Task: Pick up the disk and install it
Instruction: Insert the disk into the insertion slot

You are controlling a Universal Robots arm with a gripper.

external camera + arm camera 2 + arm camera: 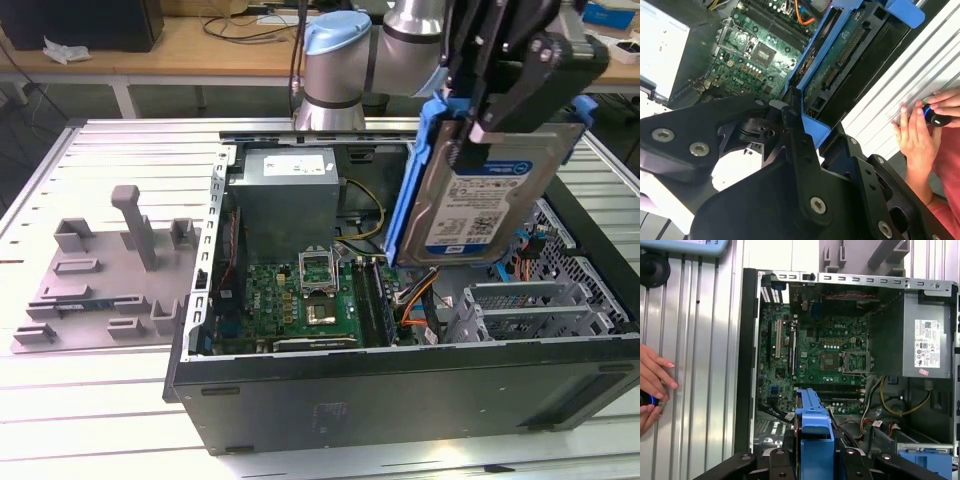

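Nearest in the exterior view is the dark front wall of the open computer case (400,385), which lies on its side on the slatted metal table (100,420). Just inside that wall sit the green motherboard (300,295), a bundle of orange cables (415,300) and, toward the exterior view's right end of the case, a grey metal drive cage (530,305).

The disk (490,200) hangs above that end of the case, over the cables and the cage and touching neither. It is tilted nearly upright with its label side facing the camera. The gripper (487,125) has its fingers closed firmly on the disk's upper end. In the second wrist view the blue carrier frame (810,125) sits pinched between the black fingers (790,120), and the disk's circuit-board side (840,65) faces the inside of the case.

As I judge it, the pick-up is done and the carry is in hand, and the disk is not yet seated. The work still calls for lining the carrier up square with the cage and keeping it clear of the cables.

Deeper inside the case stands the grey power supply (285,190). Outside the case, on the exterior view's left, is a grey plastic tray (100,280) with upright posts. Behind the case is the arm's base (340,60).

The disk carries a white-and-blue printed label with barcodes. The power supply has a white sticker with print in both the exterior and first wrist views (926,342).

A person's hand (652,380) rests on the table beside the case, holding a small dark device.
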